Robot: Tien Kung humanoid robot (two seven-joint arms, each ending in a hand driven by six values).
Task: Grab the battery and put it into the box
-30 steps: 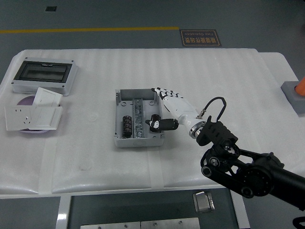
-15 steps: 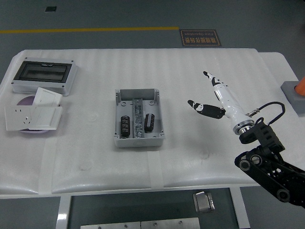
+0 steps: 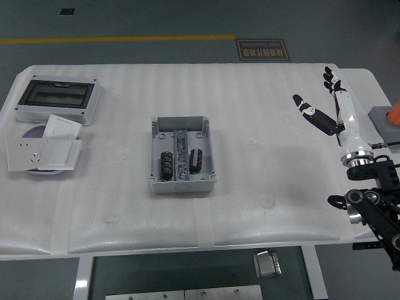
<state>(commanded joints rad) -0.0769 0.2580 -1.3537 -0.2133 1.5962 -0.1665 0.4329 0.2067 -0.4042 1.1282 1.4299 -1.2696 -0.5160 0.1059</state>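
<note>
The square grey plastic box (image 3: pixel 182 154) sat mid-table on the white padded table (image 3: pixel 250 206). A black ribbed battery (image 3: pixel 196 160) lay in its right compartment, another beside it. The right hand (image 3: pixel 331 109), empty with fingers apart, had withdrawn from near the box to the table's right edge.

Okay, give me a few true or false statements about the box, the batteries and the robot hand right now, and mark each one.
1. Two dark batteries lie inside the grey box. True.
2. The right hand grips a battery. False: its fingers are spread and hold nothing.
3. The right hand hangs over the box. False: it is off near the table's right edge.
4. A white socket plate lies at the table's left. True.
</note>
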